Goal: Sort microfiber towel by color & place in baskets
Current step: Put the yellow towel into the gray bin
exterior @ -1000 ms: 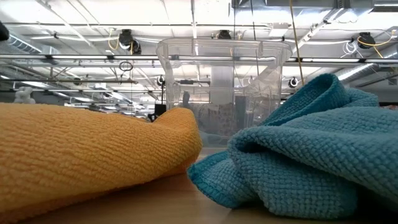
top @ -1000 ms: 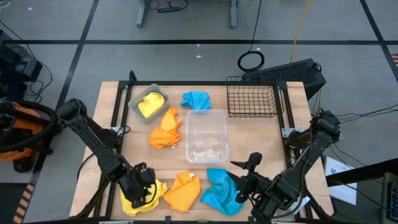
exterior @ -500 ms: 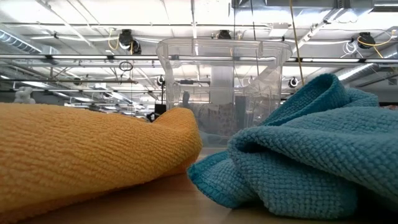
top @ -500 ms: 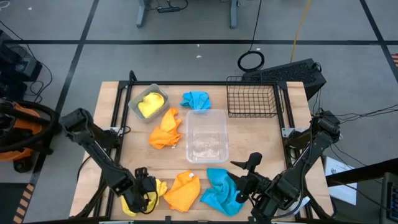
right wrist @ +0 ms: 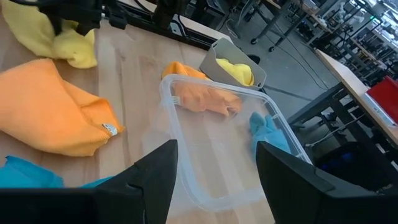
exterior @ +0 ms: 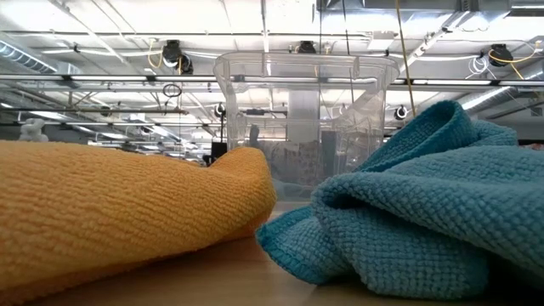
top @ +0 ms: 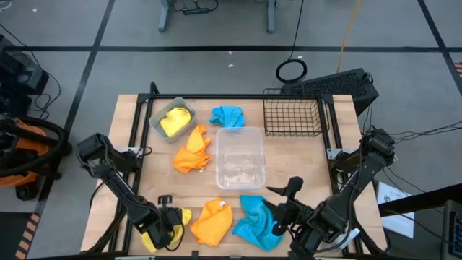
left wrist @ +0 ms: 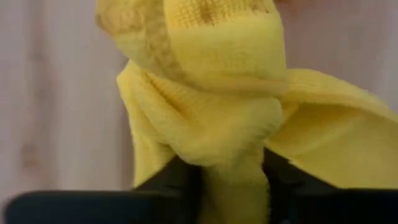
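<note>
A yellow microfiber towel [top: 182,216] lies bunched at the table's near left, and my left gripper [top: 164,230] stands on it, shut on a bunch of the cloth. My right gripper [top: 286,204] hovers open over the near right, above a blue towel [top: 254,222], with nothing between its fingers. Between these two towels lies an orange towel [top: 212,222]. The grey bin [top: 160,110] at the far left holds another yellow towel [top: 174,121]. Another orange towel [top: 193,150] and another blue one [top: 228,115] lie beside the clear tub [top: 240,157]. My left gripper pinches a raised, bunched fold of the yellow towel [left wrist: 231,163] between its two fingers [left wrist: 184,180]. The fingers come from above, pointing down. The cloth between them is several layers thick. The rest of the towel lies spread on the table around them.
A black wire-mesh basket [top: 292,112] stands at the far right, beside the clear tub in the middle. In the low view the near orange towel [exterior: 119,204] and the near blue towel [exterior: 425,204] fill the foreground, with the tub [exterior: 306,119] behind them.
My left gripper has come down and a little toward the table's near edge onto the yellow towel, and now covers more of it. My right arm has kept still.
</note>
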